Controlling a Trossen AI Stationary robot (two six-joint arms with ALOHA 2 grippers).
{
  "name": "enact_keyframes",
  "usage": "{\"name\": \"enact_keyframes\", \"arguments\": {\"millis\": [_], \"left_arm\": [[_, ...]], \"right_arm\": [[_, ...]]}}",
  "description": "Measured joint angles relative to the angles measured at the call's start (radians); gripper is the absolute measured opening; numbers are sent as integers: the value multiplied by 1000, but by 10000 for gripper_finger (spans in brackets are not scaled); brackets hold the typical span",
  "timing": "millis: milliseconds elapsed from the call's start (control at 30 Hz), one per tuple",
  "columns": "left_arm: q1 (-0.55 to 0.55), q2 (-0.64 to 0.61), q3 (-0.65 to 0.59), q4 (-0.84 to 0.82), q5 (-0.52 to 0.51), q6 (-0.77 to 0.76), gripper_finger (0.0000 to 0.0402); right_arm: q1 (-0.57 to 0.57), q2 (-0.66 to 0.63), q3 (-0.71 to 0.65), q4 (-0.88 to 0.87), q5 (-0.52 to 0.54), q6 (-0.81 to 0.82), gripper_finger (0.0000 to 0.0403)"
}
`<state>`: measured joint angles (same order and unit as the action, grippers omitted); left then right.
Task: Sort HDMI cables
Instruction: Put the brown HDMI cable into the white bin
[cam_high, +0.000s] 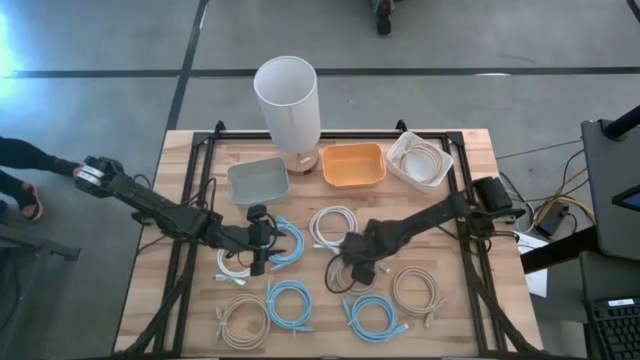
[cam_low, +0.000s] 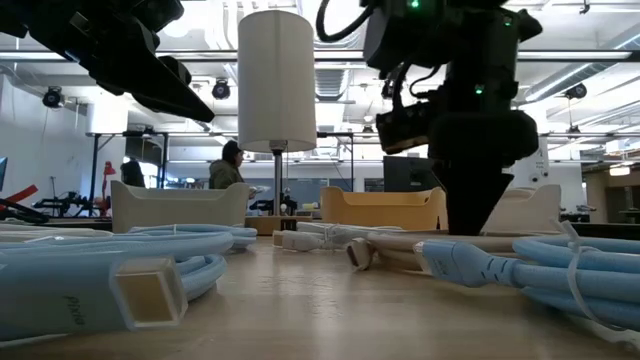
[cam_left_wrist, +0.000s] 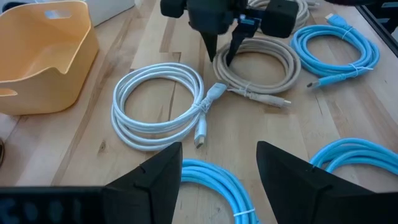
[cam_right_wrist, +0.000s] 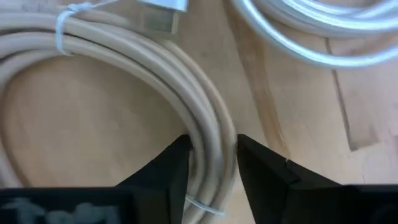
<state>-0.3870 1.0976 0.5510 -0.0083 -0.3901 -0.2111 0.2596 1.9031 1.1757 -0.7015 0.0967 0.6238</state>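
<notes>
Several coiled cables lie on the wooden table. My right gripper (cam_right_wrist: 211, 155) is down at the table's middle, shut on a beige coil (cam_high: 345, 278); it also shows in the left wrist view (cam_left_wrist: 222, 55). My left gripper (cam_left_wrist: 217, 165) is open and empty, hovering between a white coil (cam_high: 234, 265) and a light blue coil (cam_high: 287, 244). Another white coil (cam_left_wrist: 158, 106) lies flat beside the beige one. My right gripper pinches the beige coil's bundled strands (cam_right_wrist: 211, 134) between its two fingers, at the side of the loop nearest the white coil. The fingers come from above, pointing down, and lie across the strands. The coil lies flat on the table.
A grey bin (cam_high: 258, 181), an orange bin (cam_high: 353, 165) and a white bin (cam_high: 420, 160) holding a white cable stand at the far side, with a white lamp (cam_high: 288, 100). More beige coils (cam_high: 243, 318) (cam_high: 417, 291) and blue coils (cam_high: 290, 303) (cam_high: 372, 315) lie near the front.
</notes>
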Motion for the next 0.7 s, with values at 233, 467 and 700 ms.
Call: {"name": "enact_keyframes", "arguments": {"millis": [233, 467, 700], "left_arm": [[0, 0, 0, -5, 0, -1, 213], [0, 0, 0, -4, 0, -3, 213], [0, 0, 0, -9, -3, -2, 213]], "right_arm": [[0, 29, 45, -43, -4, -16, 54], [-1, -45, 64, -120, 53, -26, 33], [-13, -177, 66, -329, 316, 8, 31]]}}
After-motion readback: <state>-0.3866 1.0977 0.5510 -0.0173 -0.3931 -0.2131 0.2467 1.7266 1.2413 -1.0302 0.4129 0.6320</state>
